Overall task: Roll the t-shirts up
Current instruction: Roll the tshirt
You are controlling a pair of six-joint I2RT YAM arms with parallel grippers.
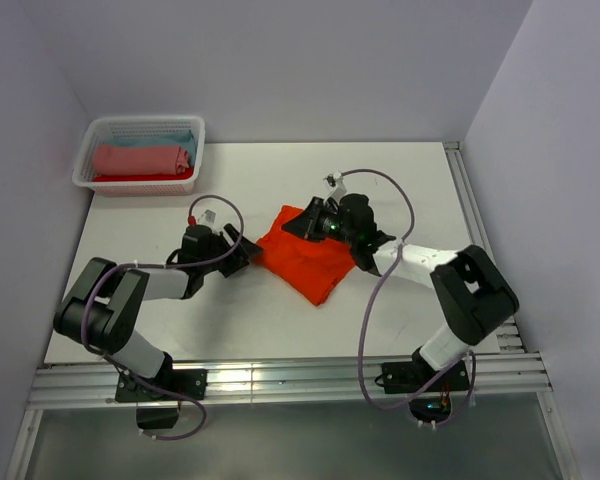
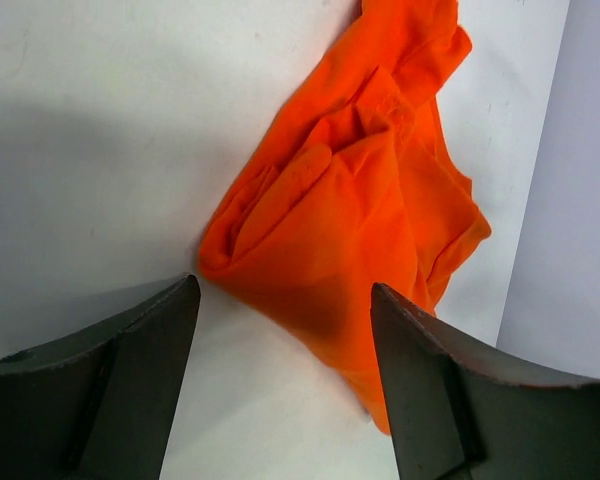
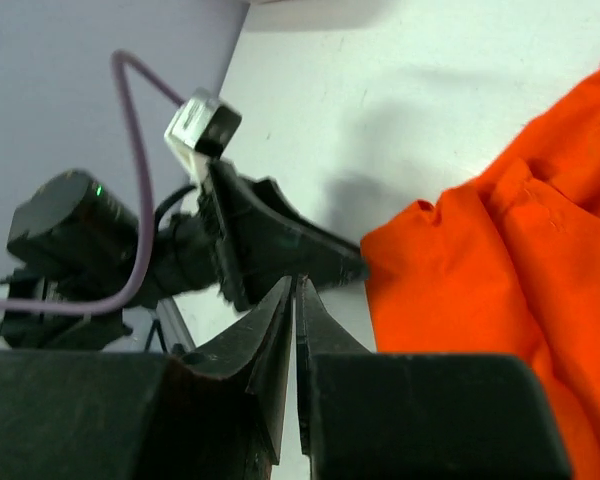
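1. While the orange t-shirt (image 1: 310,262) lies crumpled near the middle of the table (image 1: 410,180), both arms reach toward it.
2. Left gripper (image 2: 285,290) is at 9 o'clock of the shirt. Its jaws are spread wide, and the cloth's edge lies between them, not pinched.
3. Right gripper (image 3: 296,290) is at 12 o'clock of the shirt, its jaws pressed together on nothing.
4. At 10 o'clock on the table, a white basket (image 1: 88,168) holds folded garments (image 1: 140,160) in salmon-pink, pale blue and red.
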